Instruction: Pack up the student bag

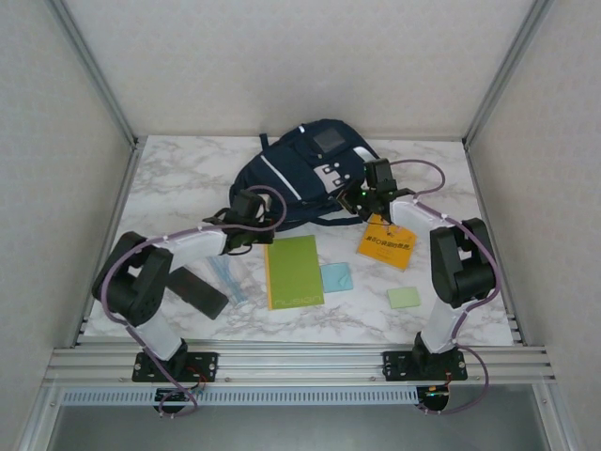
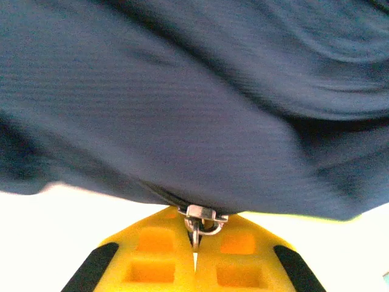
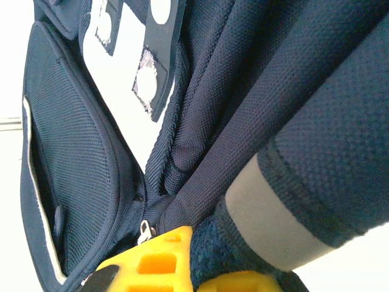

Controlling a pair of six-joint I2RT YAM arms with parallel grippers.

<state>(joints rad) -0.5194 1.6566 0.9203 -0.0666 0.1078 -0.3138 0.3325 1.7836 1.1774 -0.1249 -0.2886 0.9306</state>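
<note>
The student bag (image 1: 305, 174) seemed mid-opening: left hand (image 2: 194, 246) pinched its zipper pull (image 2: 200, 218), right hand (image 3: 197, 267) clamped the bag; next, the pull needed dragging.

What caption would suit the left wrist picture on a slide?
Left gripper shut on the metal zipper pull at the navy student bag's edge.
</note>
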